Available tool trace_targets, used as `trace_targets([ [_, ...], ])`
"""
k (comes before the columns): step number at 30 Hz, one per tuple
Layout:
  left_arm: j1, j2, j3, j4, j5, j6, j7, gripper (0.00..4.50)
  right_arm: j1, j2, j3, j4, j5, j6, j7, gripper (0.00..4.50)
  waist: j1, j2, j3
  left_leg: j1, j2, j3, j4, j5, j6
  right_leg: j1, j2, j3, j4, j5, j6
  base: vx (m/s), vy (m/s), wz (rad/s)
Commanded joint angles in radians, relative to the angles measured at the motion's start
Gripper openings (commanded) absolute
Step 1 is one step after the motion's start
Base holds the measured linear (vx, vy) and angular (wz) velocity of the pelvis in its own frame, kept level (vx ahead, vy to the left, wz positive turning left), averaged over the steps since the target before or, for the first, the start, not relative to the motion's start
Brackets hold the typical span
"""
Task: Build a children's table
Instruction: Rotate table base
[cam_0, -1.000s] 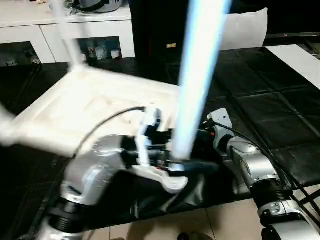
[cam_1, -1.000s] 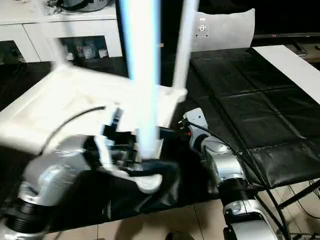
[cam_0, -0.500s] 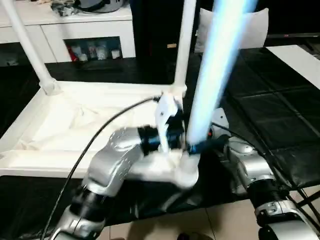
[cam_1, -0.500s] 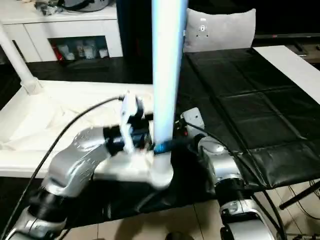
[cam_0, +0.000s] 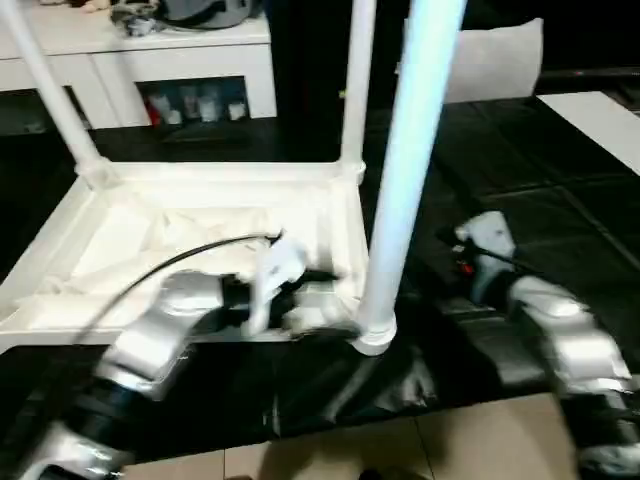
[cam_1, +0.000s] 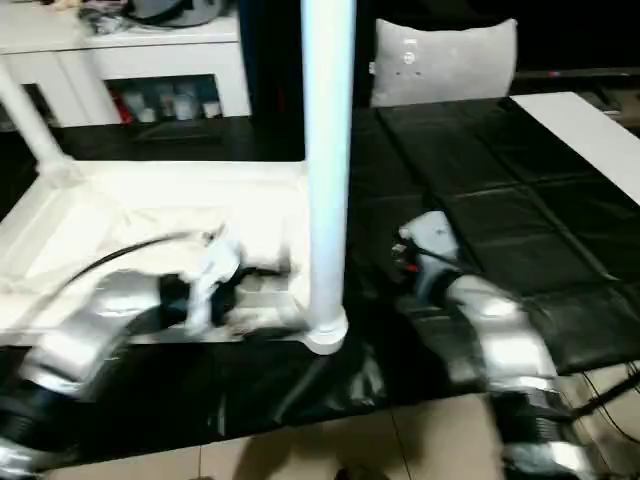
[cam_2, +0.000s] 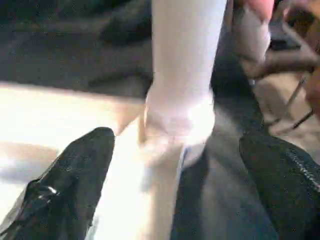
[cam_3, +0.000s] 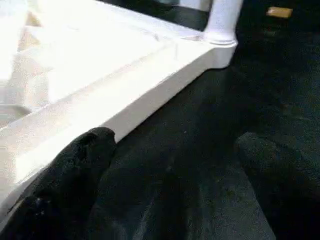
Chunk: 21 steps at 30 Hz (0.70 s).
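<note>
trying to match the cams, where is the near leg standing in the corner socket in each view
Left eye: near leg rises right of centre.
Right eye: it stands at centre.
Left wrist: it rises between the open left gripper's fingers.
Right wrist: I cannot tell.
Shared landmark: its corner socket.

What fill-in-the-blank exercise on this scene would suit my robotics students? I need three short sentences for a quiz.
1. The white tabletop lies upside down on a work table with a ____ cover.
2. The nearest leg stands ____ in its corner socket.
3. The left claw has its fingers ____ on either side of that socket.

Missing words: black; upright; open
</note>
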Motion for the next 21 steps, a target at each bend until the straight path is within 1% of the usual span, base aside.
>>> trace_targets([
  [1, -0.021, 0.010, -0.023, 0.050, 0.043, -0.055, -0.027, 4.19, 0.016, -0.020, 0.012, -0.052, 0.027, 0.035, 0.056, 4.50, 0.002, 0.000, -0.071, -0.019, 0.003, 0.017, -0.069, -0.108, 0.095, 0.075, -0.051, 0.054, -0.099, -0.384, -0.051, 0.000, 0.000, 0.00],
  [2, -0.034, 0.018, -0.034, 0.082, 0.073, -0.087, -0.027, 4.11, 0.026, -0.033, 0.020, -0.072, 0.034, 0.044, 0.080, 4.50, 0.004, 0.002, -0.073, -0.020, 0.004, 0.015, -0.070, -0.099, 0.095, 0.078, -0.051, 0.054, -0.097, -0.368, -0.056, 0.000, 0.000, 0.00],
  [3, -0.048, 0.022, -0.042, 0.107, 0.091, -0.100, -0.027, 4.06, 0.033, -0.042, 0.024, -0.085, 0.040, 0.045, 0.097, 4.50, 0.005, 0.002, -0.074, -0.021, 0.006, 0.014, -0.069, -0.090, 0.096, 0.080, -0.054, 0.056, -0.094, -0.350, -0.063, 0.000, 0.000, 0.00],
  [4, -0.051, 0.023, -0.044, 0.113, 0.096, -0.103, -0.026, 3.93, 0.035, -0.045, 0.025, -0.089, 0.042, 0.045, 0.101, 4.50, 0.006, 0.001, -0.073, -0.023, 0.004, 0.015, -0.070, -0.089, 0.099, 0.081, -0.053, 0.055, -0.096, -0.349, -0.062, 0.000, 0.000, 0.00],
  [5, -0.080, 0.017, -0.049, 0.159, 0.108, -0.124, -0.033, 3.79, 0.048, -0.069, 0.035, -0.106, 0.054, 0.045, 0.145, 4.50, 0.008, -0.005, -0.075, -0.021, 0.005, 0.015, -0.070, -0.088, 0.099, 0.080, -0.055, 0.056, -0.094, -0.347, -0.066, 0.000, 0.000, 0.00],
  [6, -0.086, 0.014, -0.049, 0.169, 0.107, -0.130, -0.036, 3.79, 0.051, -0.076, 0.037, -0.110, 0.056, 0.046, 0.156, 4.50, 0.008, -0.005, -0.072, -0.021, 0.003, 0.017, -0.070, -0.091, 0.103, 0.080, -0.053, 0.055, -0.099, -0.360, -0.061, 0.000, 0.000, 0.00],
  [7, -0.098, 0.011, -0.053, 0.185, 0.100, -0.132, -0.053, 3.70, 0.056, -0.091, 0.042, -0.119, 0.062, 0.058, 0.177, 4.50, 0.014, -0.004, -0.074, -0.022, 0.005, 0.016, -0.069, -0.081, 0.099, 0.082, -0.058, 0.056, -0.096, -0.357, -0.065, 0.000, 0.000, 0.00],
  [8, -0.104, 0.012, -0.060, 0.192, 0.100, -0.133, -0.069, 3.66, 0.061, -0.105, 0.049, -0.127, 0.068, 0.060, 0.202, 4.50, 0.016, -0.004, -0.074, -0.020, 0.005, 0.016, -0.069, -0.081, 0.098, 0.080, -0.058, 0.056, -0.097, -0.361, -0.068, 0.000, 0.000, 0.00],
  [9, -0.108, 0.013, -0.067, 0.198, 0.102, -0.138, -0.089, 3.59, 0.067, -0.117, 0.055, -0.138, 0.070, 0.056, 0.223, 4.50, 0.021, -0.008, -0.074, -0.022, 0.004, 0.016, -0.069, -0.078, 0.099, 0.084, -0.059, 0.057, -0.096, -0.365, -0.066, 0.000, 0.000, 0.00],
  [10, -0.111, 0.014, -0.072, 0.202, 0.105, -0.143, -0.102, 3.59, 0.071, -0.125, 0.060, -0.145, 0.071, 0.052, 0.237, 4.50, 0.022, -0.008, -0.074, -0.023, 0.005, 0.017, -0.069, -0.076, 0.100, 0.084, -0.061, 0.058, -0.096, -0.364, -0.066, 0.000, 0.000, 0.00],
  [11, -0.114, 0.016, -0.078, 0.207, 0.110, -0.150, -0.113, 3.46, 0.073, -0.129, 0.062, -0.150, 0.076, 0.054, 0.247, 4.50, 0.023, -0.008, -0.075, -0.024, 0.005, 0.017, -0.069, -0.064, 0.101, 0.083, -0.061, 0.058, -0.095, -0.355, -0.064, 0.000, 0.000, 0.00],
  [12, -0.114, 0.016, -0.078, 0.207, 0.110, -0.150, -0.113, 3.29, 0.073, -0.129, 0.062, -0.150, 0.076, 0.054, 0.247, 4.50, 0.023, -0.008, -0.075, -0.024, 0.005, 0.017, -0.069, -0.064, 0.101, 0.083, -0.061, 0.058, -0.095, -0.355, -0.064, 0.000, 0.000, 0.00],
  [13, -0.121, 0.005, -0.080, 0.224, 0.114, -0.159, -0.119, 3.27, 0.076, -0.135, 0.065, -0.160, 0.084, 0.065, 0.267, 4.50, 0.023, -0.006, -0.075, -0.023, 0.005, 0.017, -0.068, -0.062, 0.101, 0.082, -0.060, 0.056, -0.095, -0.355, -0.066, 0.000, 0.000, 0.00],
  [14, -0.127, -0.006, -0.080, 0.240, 0.112, -0.165, -0.125, 3.13, 0.079, -0.139, 0.069, -0.167, 0.093, 0.074, 0.281, 4.50, 0.023, -0.008, -0.075, -0.024, 0.003, 0.018, -0.067, -0.064, 0.103, 0.082, -0.059, 0.055, -0.098, -0.360, -0.066, 0.000, 0.000, 0.00],
  [16, -0.133, -0.012, -0.081, 0.255, 0.111, -0.175, -0.134, 3.13, 0.081, -0.143, 0.072, -0.171, 0.098, 0.074, 0.291, 4.50, 0.027, -0.008, -0.075, -0.024, 0.003, 0.018, -0.068, -0.062, 0.103, 0.083, -0.059, 0.054, -0.100, -0.367, -0.061, 0.000, 0.000, 0.00],
  [18, -0.144, -0.019, -0.091, 0.275, 0.113, -0.181, -0.161, 2.90, 0.083, -0.155, 0.081, -0.177, 0.101, 0.072, 0.316, 4.50, 0.028, -0.009, -0.076, -0.023, 0.004, 0.018, -0.068, -0.064, 0.102, 0.083, -0.059, 0.054, -0.099, -0.367, -0.058, 0.000, 0.000, 0.00],
  [19, -0.144, -0.020, -0.092, 0.276, 0.114, -0.181, -0.164, 2.90, 0.084, -0.157, 0.083, -0.178, 0.100, 0.071, 0.319, 4.50, 0.028, -0.004, -0.077, -0.024, 0.005, 0.017, -0.068, -0.062, 0.100, 0.084, -0.060, 0.054, -0.098, -0.361, -0.062, 0.000, 0.000, 0.00],
  [21, -0.148, -0.021, -0.096, 0.286, 0.124, -0.182, -0.163, 2.68, 0.085, -0.159, 0.085, -0.178, 0.101, 0.064, 0.329, 4.50, 0.027, -0.007, -0.077, -0.025, 0.004, 0.017, -0.068, -0.061, 0.101, 0.085, -0.059, 0.053, -0.098, -0.354, -0.062, 0.000, 0.000, 0.00],
])
